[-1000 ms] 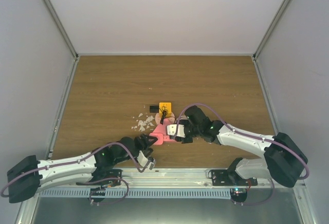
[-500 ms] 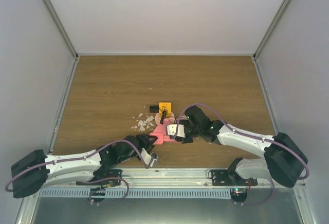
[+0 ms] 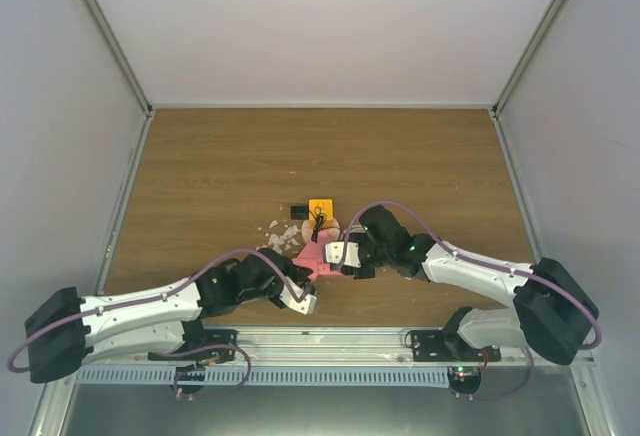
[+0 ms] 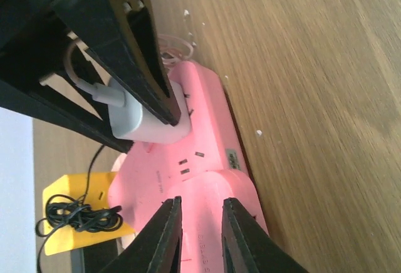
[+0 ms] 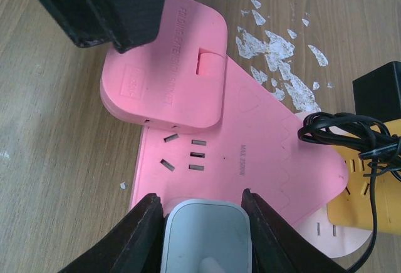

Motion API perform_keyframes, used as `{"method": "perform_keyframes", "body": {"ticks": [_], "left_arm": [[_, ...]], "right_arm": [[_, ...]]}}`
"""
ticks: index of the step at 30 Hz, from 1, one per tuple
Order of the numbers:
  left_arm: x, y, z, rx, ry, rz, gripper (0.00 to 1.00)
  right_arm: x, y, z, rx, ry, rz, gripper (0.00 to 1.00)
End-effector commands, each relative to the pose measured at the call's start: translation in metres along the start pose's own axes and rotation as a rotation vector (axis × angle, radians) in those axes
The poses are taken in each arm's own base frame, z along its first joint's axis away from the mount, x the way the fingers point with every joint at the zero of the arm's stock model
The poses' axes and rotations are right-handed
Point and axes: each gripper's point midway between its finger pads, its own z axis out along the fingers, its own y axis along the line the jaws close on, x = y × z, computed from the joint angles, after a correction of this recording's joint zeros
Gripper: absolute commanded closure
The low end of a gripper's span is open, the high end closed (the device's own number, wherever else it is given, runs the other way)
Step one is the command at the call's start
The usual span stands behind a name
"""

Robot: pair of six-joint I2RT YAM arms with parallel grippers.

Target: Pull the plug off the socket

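Wooden table (image 3: 200,176): right gripper (image 5: 203,213) pinches white plug (image 5: 207,245); left gripper (image 4: 200,235) hovers over pink socket (image 5: 250,160)

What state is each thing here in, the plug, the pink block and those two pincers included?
white plug, seated in the pink power strip, not yet pulled.
pink power strip, flat on the wooden table, other visible slots empty.
right pincer, closed on the white plug.
left pincer, nearly shut over the strip's raised end.
black cable, bundled on the yellow socket block.
white flakes, scattered beside the strip.
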Motion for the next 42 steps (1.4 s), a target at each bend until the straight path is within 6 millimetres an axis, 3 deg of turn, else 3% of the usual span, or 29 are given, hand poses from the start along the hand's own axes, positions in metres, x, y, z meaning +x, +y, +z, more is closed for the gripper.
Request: {"method": "perform_keyframes", "body": {"ticks": [1, 2, 4, 6, 8, 10, 14, 19, 23, 29, 38, 42], "left_arm": [[0.006, 0.002, 0.001, 0.059, 0.033, -0.094, 0.81], [0.009, 0.001, 0.003, 0.072, 0.048, -0.106, 0.81], [0.010, 0.003, 0.003, 0.080, 0.057, -0.120, 0.71], [0.006, 0.003, -0.001, 0.076, 0.028, -0.096, 0.43], [0.001, 0.001, -0.007, 0.052, -0.020, -0.057, 0.25], [0.004, -0.008, -0.006, 0.042, -0.023, -0.007, 0.18], [0.014, -0.019, 0.004, 0.026, 0.023, 0.042, 0.15], [0.026, -0.003, 0.018, -0.123, 0.101, 0.119, 0.19], [0.022, 0.013, 0.017, -0.195, 0.097, 0.121, 0.26], [0.011, 0.016, 0.013, -0.090, 0.049, -0.018, 0.49], [0.011, 0.021, 0.014, 0.064, 0.031, -0.205, 0.64], [0.016, 0.015, 0.021, 0.126, 0.064, -0.252, 0.70]], "right_arm": [[0.010, -0.006, 0.002, 0.029, 0.041, -0.019, 0.83], [0.010, -0.006, 0.002, 0.029, 0.042, -0.019, 0.83], [0.011, -0.006, 0.002, 0.029, 0.044, -0.017, 0.83], [0.011, -0.007, 0.002, 0.031, 0.047, -0.017, 0.83], [0.011, -0.007, 0.001, 0.033, 0.045, -0.016, 0.83], [0.011, -0.007, 0.002, 0.030, 0.044, -0.014, 0.83], [0.011, -0.007, 0.002, 0.028, 0.045, -0.010, 0.83], [0.012, -0.006, 0.003, 0.024, 0.048, -0.008, 0.83], [0.012, -0.005, 0.003, 0.019, 0.045, -0.012, 0.83], [0.012, -0.004, 0.004, 0.014, 0.045, -0.012, 0.83], [0.011, -0.005, 0.002, 0.018, 0.042, -0.012, 0.83], [0.012, -0.005, 0.002, 0.020, 0.044, -0.011, 0.83]]}}
